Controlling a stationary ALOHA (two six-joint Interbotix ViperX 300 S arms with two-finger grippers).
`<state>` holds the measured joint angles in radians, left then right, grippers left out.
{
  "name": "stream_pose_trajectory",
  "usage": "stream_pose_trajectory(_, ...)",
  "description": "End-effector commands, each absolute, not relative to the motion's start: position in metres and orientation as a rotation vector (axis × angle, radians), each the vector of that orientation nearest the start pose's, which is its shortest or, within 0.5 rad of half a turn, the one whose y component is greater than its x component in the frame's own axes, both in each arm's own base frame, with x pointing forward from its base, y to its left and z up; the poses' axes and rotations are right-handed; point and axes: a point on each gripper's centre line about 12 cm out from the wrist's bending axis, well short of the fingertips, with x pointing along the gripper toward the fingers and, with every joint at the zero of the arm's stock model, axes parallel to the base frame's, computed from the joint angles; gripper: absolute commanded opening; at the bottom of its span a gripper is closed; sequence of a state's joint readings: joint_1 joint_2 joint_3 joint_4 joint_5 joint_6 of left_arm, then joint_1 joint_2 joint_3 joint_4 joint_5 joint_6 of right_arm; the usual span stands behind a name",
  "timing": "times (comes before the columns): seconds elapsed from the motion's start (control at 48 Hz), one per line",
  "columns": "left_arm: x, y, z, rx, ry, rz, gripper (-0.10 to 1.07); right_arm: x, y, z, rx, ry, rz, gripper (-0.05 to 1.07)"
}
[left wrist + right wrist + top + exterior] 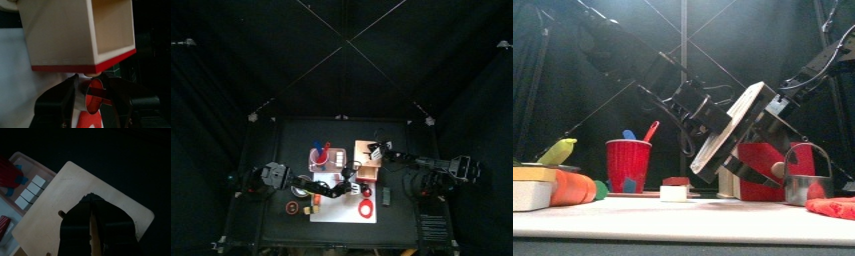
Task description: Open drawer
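Black curtains enclose the black tabletop (398, 140). The drawer (734, 130) stands level on the surface, right of centre at about 3 o'clock. The right gripper (92, 223) is resting shut on top of its pale panel, probably bracing it. The left gripper (89, 85) brackets the drawer's small knob (89, 75), jaws slightly parted, apparently ready to pull.

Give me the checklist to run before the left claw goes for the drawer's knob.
1. Right claw resting shut on top of the drawer's pale panel: ok.
2. Left claw open: ok.
3. Knob lined up between the left jaws: ok, it sits just past their tips.
4. Left claw closed on the knob: not ok, not yet done.
5. Drawer sitting level: ok, the front view shows it upright.
6. Pull path behind the left claw free: cannot tell.
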<state>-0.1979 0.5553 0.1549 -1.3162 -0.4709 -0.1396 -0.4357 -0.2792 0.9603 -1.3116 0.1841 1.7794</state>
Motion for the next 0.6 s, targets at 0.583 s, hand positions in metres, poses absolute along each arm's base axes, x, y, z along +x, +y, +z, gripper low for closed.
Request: stream_pose_trajectory(0.583,0.497,-0.056,0.136,-1.069,0.204,0.52,0.88,0.259,-0.137,0.159,0.535,0.606,-0.733,0.13)
